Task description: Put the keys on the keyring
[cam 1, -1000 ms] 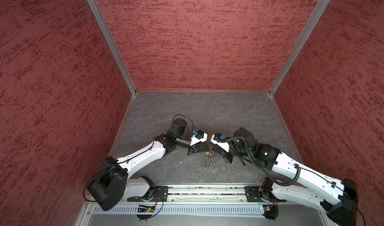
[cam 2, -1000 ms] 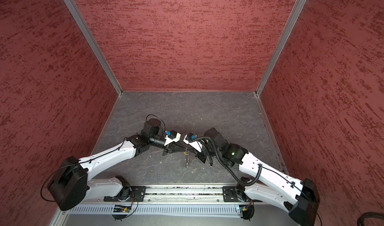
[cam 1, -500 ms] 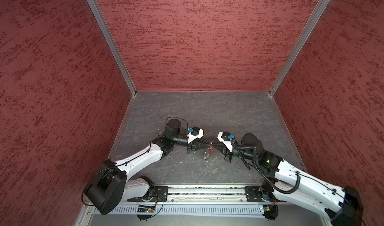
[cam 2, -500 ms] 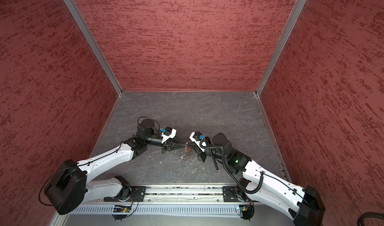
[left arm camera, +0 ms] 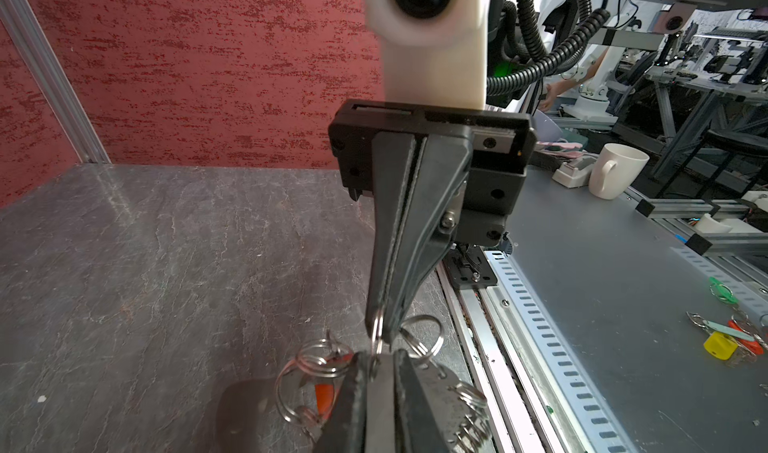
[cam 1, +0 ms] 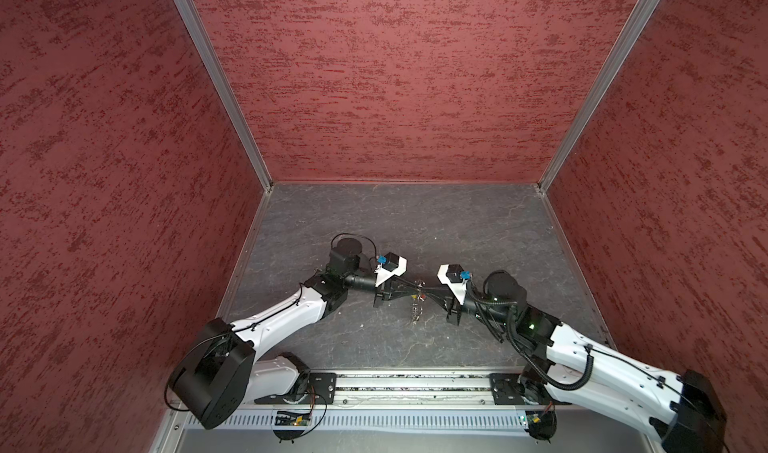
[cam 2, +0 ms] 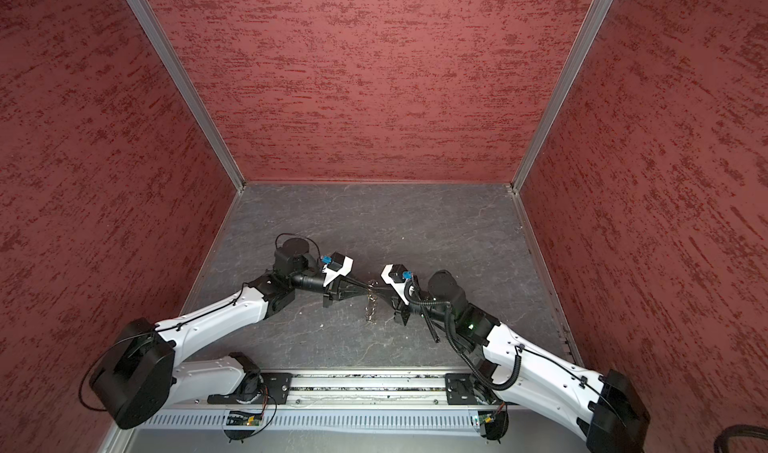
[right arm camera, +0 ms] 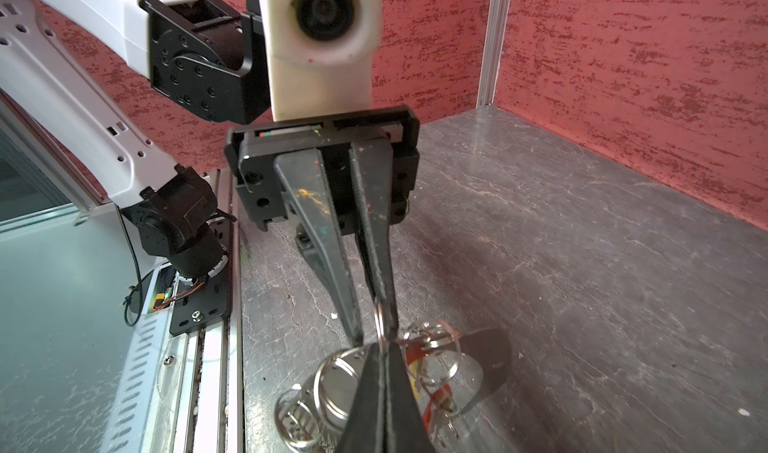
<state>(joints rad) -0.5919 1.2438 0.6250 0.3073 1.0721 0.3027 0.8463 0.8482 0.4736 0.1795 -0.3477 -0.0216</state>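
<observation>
The keyring [cam 1: 417,305] hangs in loops of silver rings a little behind the middle of the rail [cam 1: 415,390], over the grey floor [cam 1: 374,222]; a red key [left arm camera: 323,393] shows among its rings; the right gripper [left arm camera: 380,330], reaching in from the rail's right end, has its jaws pressed together on one ring; the left gripper [right arm camera: 372,334], from the rail's left end, meets it tip to tip, jaws narrow about the same ring; whether they pinch it I cannot tell.

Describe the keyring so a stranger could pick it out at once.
Over the grey floor of the red-walled booth, look near the front, where the left gripper and right gripper meet tip to tip. The keyring hangs there: a shiny string of small silver rings against matte black fingers.
</observation>
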